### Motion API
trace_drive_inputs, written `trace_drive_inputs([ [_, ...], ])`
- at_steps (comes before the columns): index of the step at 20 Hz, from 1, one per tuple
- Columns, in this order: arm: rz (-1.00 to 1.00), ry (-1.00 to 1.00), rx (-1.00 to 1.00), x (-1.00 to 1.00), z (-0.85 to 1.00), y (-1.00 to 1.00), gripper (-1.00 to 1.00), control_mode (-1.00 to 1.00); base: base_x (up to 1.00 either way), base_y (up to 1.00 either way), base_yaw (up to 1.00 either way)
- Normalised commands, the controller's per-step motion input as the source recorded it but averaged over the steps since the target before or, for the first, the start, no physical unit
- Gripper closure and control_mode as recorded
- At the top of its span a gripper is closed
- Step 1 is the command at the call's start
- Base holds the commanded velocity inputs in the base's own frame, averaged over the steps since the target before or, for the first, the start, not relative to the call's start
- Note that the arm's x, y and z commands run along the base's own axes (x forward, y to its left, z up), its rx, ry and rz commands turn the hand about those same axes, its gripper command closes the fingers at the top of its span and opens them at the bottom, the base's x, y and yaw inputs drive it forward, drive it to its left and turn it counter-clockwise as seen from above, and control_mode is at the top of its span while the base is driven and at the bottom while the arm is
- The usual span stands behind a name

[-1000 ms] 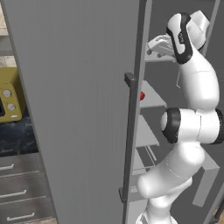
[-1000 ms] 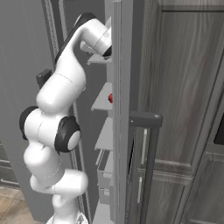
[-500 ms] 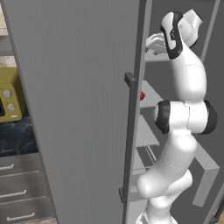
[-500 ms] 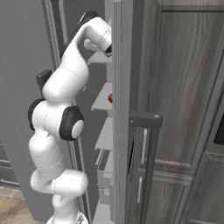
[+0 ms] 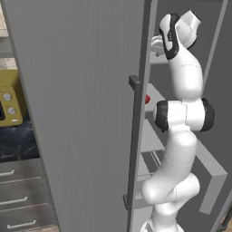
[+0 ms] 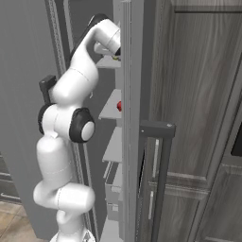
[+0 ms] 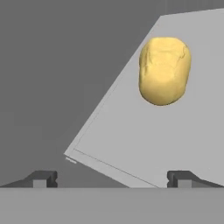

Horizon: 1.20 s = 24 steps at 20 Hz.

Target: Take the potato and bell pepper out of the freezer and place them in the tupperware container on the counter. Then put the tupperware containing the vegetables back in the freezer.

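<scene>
A yellow potato (image 7: 164, 70) lies on a pale grey freezer shelf (image 7: 175, 144), ahead and to the right of my gripper (image 7: 111, 179). The two dark fingertips (image 7: 41, 178) stand wide apart and open, with nothing between them. My white arm (image 5: 186, 77) reaches up into the freezer's upper shelf level, and its hand is partly hidden behind the door edge. The red bell pepper (image 5: 147, 98) sits on a lower shelf, below the hand, and shows as the bell pepper (image 6: 119, 105) from the other side. The tupperware container is out of view.
The freezer's wide grey door (image 5: 81, 113) stands open at left, with its bar handle (image 5: 133, 145) close to my arm. Beyond it are an olive oven (image 5: 9, 104), the black counter (image 5: 18, 140) and drawers (image 5: 18, 199). Dark wood cabinets (image 6: 198, 94) stand at right.
My arm has straightened upward, its elbow has risen, and the hand has moved deeper into the upper shelf. The gripper stays open. The bell pepper has not moved.
</scene>
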Motion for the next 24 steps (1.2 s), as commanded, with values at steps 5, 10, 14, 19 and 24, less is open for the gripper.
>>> trace_drive_inputs([
  [5, 0.00, -0.02, 0.00, 0.37, -0.01, 0.00, -1.00, -1.00, 0.00, 0.00, 0.00],
  [10, 0.00, -0.03, 0.00, 0.36, -0.05, 0.00, -1.00, -1.00, 0.00, 0.00, 0.00],
  [14, 0.00, 0.00, 0.00, 0.30, -0.08, 0.00, -1.00, -1.00, 0.00, 0.00, 0.00],
  [19, 0.00, 0.00, 0.00, 0.39, -0.07, 0.00, -1.00, -1.00, 0.00, 0.00, 0.00],
  [24, 0.00, 0.00, 0.00, 0.38, -0.01, 0.00, -1.00, -1.00, 0.00, 0.00, 0.00],
])
